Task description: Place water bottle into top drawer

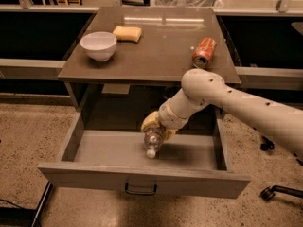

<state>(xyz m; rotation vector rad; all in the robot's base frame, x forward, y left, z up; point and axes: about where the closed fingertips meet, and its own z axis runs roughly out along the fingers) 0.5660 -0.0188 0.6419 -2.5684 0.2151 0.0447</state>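
The top drawer (94, 173) is pulled wide open below the table, with a dark pull handle (140, 189) at the centre of its front panel. My gripper (155, 127), yellowish at the fingers, reaches down into the drawer from the right and is opening around the water bottle (153, 142). The bottle is clear with a white cap. It points cap down and toward the front, at or just above the drawer floor near its middle.
On the tabletop (156, 56) above stand a white bowl (98, 45) at the left, a yellow sponge (127, 33) behind it, and an orange soda can (204, 52) lying at the right. Chair wheels (268, 192) show on the floor at the right.
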